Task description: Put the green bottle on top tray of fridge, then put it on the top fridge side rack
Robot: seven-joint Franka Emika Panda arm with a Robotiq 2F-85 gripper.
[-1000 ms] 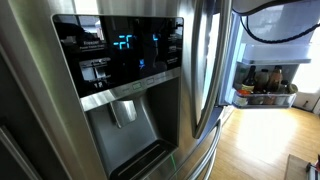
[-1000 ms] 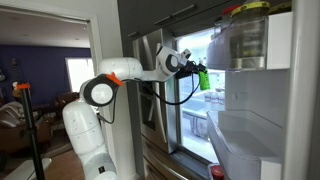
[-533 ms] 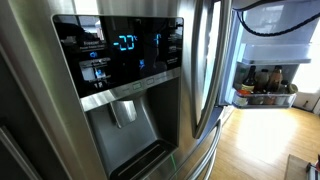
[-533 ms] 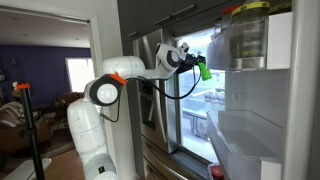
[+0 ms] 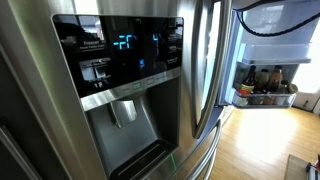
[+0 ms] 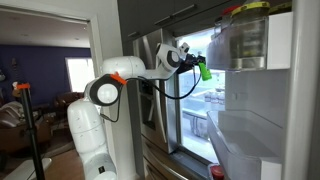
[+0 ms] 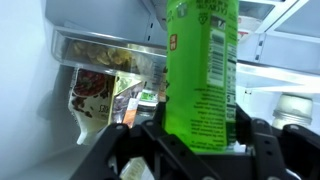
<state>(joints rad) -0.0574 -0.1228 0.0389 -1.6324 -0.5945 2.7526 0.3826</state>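
Note:
The green bottle [image 7: 203,70] fills the middle of the wrist view, upright, with my gripper [image 7: 200,135] shut on its upper end. In an exterior view the bottle [image 6: 204,70] is small and bright green, held by the gripper [image 6: 196,66] at the open fridge's upper part, in front of the lit interior. The steel fridge [image 5: 150,90] with its black blue-lit display and dispenser fills an exterior view. The door's side racks [image 6: 245,40] stand to the right of the bottle.
The top door rack holds a large clear jar with a yellow lid [image 6: 247,30]. A lower door bin [image 6: 245,140] sits below it. Inside the fridge, a shelf with packaged food [image 7: 100,85] lies left of the bottle. Dark bottles [image 5: 265,80] stand in the open fridge door's rack.
Over the last second the arm rose, carrying the bottle up toward the top of the fridge opening. No movement in the last half second.

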